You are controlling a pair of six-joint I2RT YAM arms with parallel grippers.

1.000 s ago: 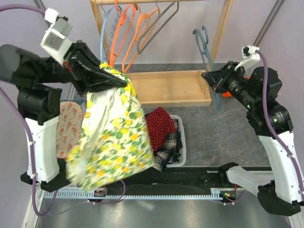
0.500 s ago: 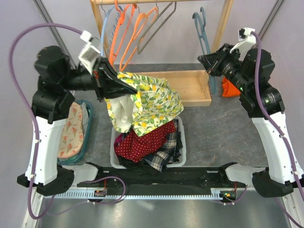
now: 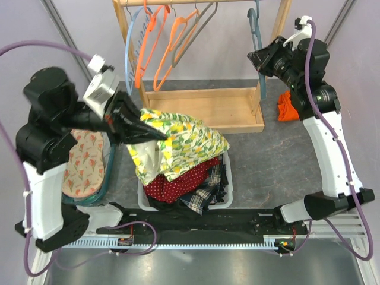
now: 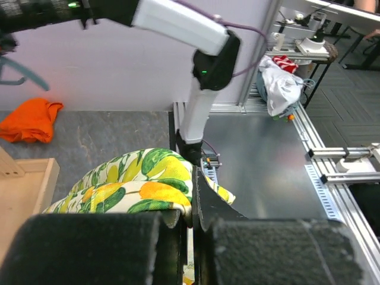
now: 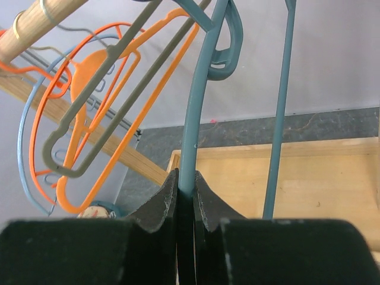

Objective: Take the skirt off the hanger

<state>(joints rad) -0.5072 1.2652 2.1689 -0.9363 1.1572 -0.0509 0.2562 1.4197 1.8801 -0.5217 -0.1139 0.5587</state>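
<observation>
The left gripper (image 3: 159,135) was clamped shut on the lemon-print skirt (image 3: 187,139), which draped over the basket (image 3: 230,185) pile. The right gripper (image 3: 256,59) pinched the teal hanger (image 3: 262,89) beside the rack (image 3: 279,29), well apart from the skirt.

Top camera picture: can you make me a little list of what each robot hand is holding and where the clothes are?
left gripper: shut on the lemon-print garment, over the basket
right gripper: shut on the teal hanger, up by the rack
garment on hanger: no, they are apart
white basket: holds a red dotted cloth and a plaid cloth
rack: orange hangers hanging
orange cloth: lying on the table at the right
</observation>
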